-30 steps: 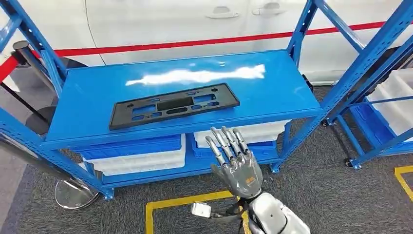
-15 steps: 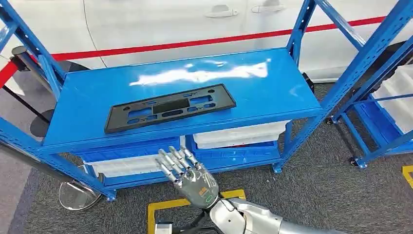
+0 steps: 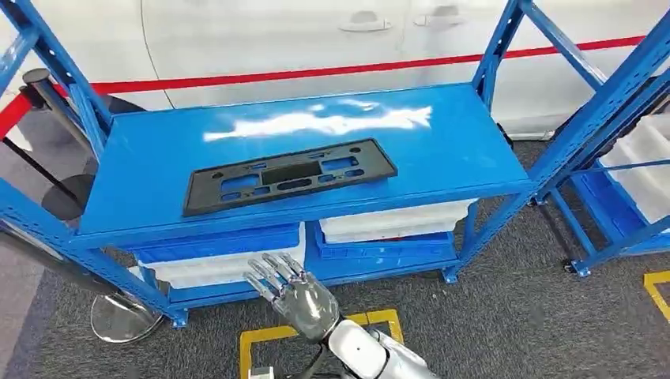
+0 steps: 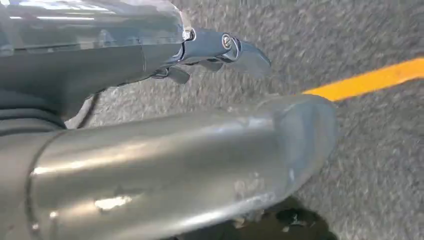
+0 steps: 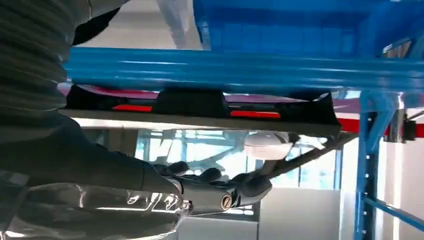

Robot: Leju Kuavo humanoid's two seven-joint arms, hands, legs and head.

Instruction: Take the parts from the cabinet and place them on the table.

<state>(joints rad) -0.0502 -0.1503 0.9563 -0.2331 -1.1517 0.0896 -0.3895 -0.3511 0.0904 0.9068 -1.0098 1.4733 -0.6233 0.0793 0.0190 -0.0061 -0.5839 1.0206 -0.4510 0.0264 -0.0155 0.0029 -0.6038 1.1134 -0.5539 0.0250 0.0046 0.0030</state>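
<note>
A flat black plastic part [image 3: 288,174] with several cut-outs lies on the top shelf of the blue cabinet [image 3: 442,158], near its front edge. My right hand [image 3: 288,290] hovers in front of the cabinet, below the shelf's front edge and under the part, with its fingers spread and nothing in it. The right wrist view looks past the fingers [image 5: 220,192] to the shelf edge [image 5: 225,67] and the black part [image 5: 200,105] beyond it. My left hand [image 4: 220,70] hangs over the grey carpet and holds nothing, thumb and fingers apart.
White and blue bins [image 3: 229,253] fill the lower shelf. A second blue rack [image 3: 624,158] with white bins stands at the right. A stanchion base [image 3: 122,316] and red rope are at the left. Yellow tape [image 3: 316,328] marks the carpet, and a white car stands behind.
My right hand has swung left and lower, from in front of the shelf's right half to below the black part. The part has not moved; the view shifted slightly.
</note>
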